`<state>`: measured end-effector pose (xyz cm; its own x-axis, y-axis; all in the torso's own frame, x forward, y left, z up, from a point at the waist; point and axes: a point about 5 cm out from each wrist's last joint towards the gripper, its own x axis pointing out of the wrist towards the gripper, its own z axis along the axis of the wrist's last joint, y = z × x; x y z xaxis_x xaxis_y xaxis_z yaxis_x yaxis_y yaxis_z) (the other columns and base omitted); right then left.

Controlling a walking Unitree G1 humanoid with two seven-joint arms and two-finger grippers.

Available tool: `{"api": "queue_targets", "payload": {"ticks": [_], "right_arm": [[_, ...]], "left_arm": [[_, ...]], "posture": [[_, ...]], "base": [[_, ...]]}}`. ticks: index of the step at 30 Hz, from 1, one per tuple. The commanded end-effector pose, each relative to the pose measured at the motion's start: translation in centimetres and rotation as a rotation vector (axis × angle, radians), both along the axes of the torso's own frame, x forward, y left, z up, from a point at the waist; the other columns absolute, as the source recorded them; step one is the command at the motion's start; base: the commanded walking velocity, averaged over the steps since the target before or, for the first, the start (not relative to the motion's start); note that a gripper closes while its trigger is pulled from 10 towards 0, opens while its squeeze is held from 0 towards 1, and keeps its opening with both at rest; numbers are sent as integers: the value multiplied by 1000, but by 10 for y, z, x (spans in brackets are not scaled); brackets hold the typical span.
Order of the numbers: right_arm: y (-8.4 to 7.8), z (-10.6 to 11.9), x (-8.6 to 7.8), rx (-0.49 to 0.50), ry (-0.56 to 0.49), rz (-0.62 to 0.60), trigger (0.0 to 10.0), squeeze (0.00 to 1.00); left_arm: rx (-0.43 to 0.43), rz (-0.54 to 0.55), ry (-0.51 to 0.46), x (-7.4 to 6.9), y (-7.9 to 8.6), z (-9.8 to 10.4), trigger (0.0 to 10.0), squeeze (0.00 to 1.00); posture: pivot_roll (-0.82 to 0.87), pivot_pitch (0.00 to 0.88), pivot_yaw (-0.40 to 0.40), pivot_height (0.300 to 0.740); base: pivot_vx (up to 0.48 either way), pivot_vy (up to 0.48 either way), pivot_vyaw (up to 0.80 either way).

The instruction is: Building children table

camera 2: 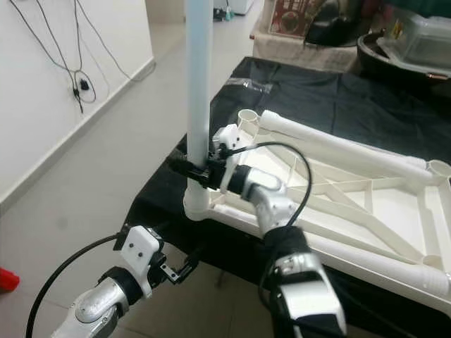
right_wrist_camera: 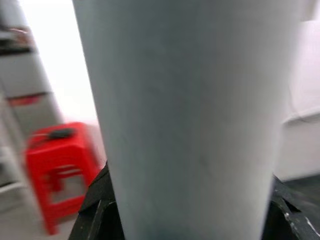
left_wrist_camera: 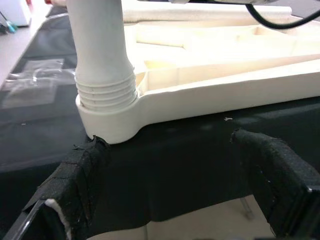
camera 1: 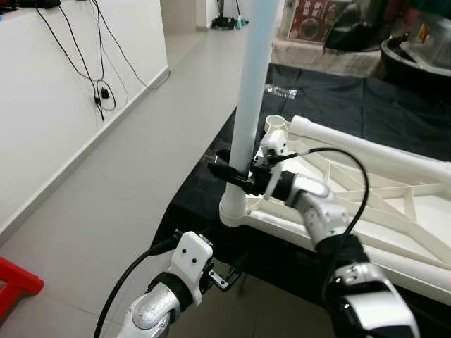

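My right gripper [camera 1: 236,176] is clamped around the pale blue leg [camera 1: 252,91], one black finger on each side of it, low on the tube and just above the white socket [camera 1: 232,209] where it stands upright. That socket is the near corner of the white table frame [camera 2: 366,204], which lies upside down with its ribbed underside up. Another open socket [camera 1: 275,124] shows at the corner beyond it, and a third [camera 2: 438,168] at the far right end of the frame.

My left gripper [left_wrist_camera: 170,190] hovers lower, just off the edge of the surface, with its padded fingers [left_wrist_camera: 75,175] spread apart and nothing between them. From my left wrist I look straight at the socket [left_wrist_camera: 112,117] and the ridged collar of the leg above it.

The frame rests on a black cloth [camera 1: 331,98] over a low platform, which hangs down the near edge. A bit of clear plastic wrap [camera 1: 278,91] lies on the cloth behind the leg.

The floor [camera 1: 141,169] is pale grey tile. A white wall [camera 1: 42,105] runs along my left, with black cables [camera 1: 102,91] dangling down it. A red stool [right_wrist_camera: 55,170] stands on the floor, blurred in my right wrist view, and its corner [camera 1: 15,282] shows at my lower left. Dark tubs and a box [camera 1: 313,20] sit beyond the cloth.
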<state>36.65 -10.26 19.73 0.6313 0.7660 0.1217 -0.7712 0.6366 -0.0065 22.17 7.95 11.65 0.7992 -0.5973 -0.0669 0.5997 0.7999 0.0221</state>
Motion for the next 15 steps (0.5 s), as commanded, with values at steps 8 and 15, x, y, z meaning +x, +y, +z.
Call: {"api": "queue_targets", "payload": {"ticks": [8, 15], "right_arm": [[-48, -30, -4, 47, 110, -829, 0, 0], [-50, -36, -30, 97, 162, -1278, 0, 0]], "left_arm": [[-3, -4, 23, 0, 1, -5, 10000, 0], [-3, -2, 18, 1, 1, -4, 10000, 0]], "posture": [[72, 60, -39, 740], [79, 72, -42, 740]], "base": [[0, 0, 0], [0, 0, 0]]}}
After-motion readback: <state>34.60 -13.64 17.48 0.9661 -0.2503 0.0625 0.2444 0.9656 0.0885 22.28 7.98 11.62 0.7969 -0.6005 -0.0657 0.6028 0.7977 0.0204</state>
